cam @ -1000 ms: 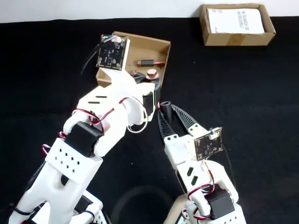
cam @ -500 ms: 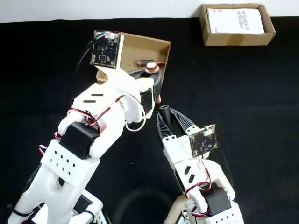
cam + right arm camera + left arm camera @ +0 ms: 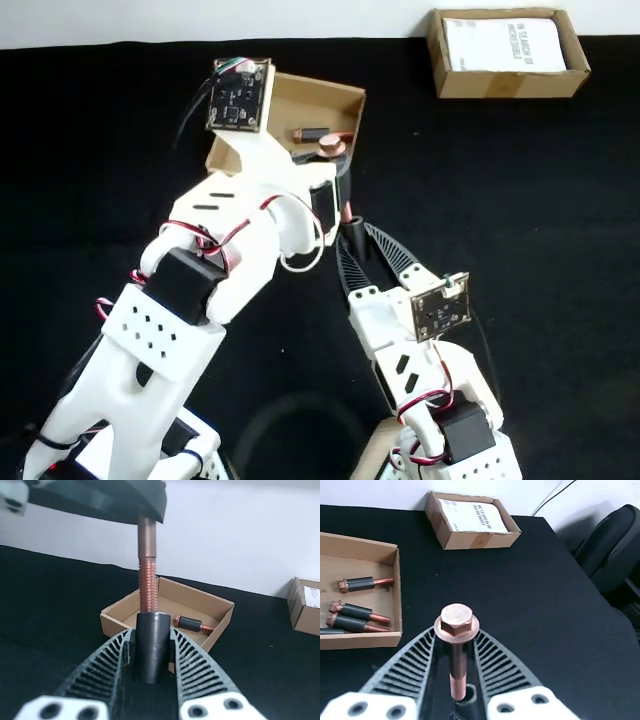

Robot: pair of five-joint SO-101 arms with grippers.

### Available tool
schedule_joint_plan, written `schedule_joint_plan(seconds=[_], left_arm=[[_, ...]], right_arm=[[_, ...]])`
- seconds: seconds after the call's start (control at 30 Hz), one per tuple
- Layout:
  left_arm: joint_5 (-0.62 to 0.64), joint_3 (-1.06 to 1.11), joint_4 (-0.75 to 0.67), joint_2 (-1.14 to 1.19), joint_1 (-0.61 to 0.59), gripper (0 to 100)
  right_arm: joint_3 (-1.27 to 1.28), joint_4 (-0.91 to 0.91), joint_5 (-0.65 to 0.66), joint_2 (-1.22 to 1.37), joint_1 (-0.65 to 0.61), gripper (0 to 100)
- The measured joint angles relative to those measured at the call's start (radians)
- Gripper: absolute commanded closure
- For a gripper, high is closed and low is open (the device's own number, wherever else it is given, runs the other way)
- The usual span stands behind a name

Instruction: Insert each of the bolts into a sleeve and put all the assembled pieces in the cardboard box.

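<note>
Over the black desk (image 3: 540, 250), left hand (image 3: 455, 637) gripping bolt (image 3: 456, 622) is seating its tip in sleeve (image 3: 151, 652) clamped by right hand (image 3: 151, 632) — next is probably calling for a straight, aligned push.

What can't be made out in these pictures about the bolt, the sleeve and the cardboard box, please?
- Right wrist view: how far the bolt reaches into the sleeve; the sleeve's wall hides its tip.
- Left wrist view: the count of assembled pieces in the cardboard box; the picture's edge cuts the box off.
- High view: the box's near part; the left arm covers it.
</note>
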Motion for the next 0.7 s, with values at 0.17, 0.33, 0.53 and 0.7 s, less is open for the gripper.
schedule_joint_plan(seconds=[0.17, 0.33, 0.53, 0.7], left_arm=[[0.0, 0.0, 0.0, 0.0, 0.003, 99], [0.0, 0.0, 0.0, 0.0, 0.006, 99], [0.041, 0.054, -0.002, -0.002, 0.015, 99], [0.081, 0.106, 0.0, 0.0, 0.049, 99]], right_arm=[[0.0, 0.0, 0.0, 0.0, 0.0, 99.2], [0.0, -0.012, 0.0, 0.0, 0.0, 99.2], [0.002, -0.077, 0.0, 0.002, 0.0, 99.2], [0.002, -0.081, 0.0, 0.002, 0.002, 99.2]])
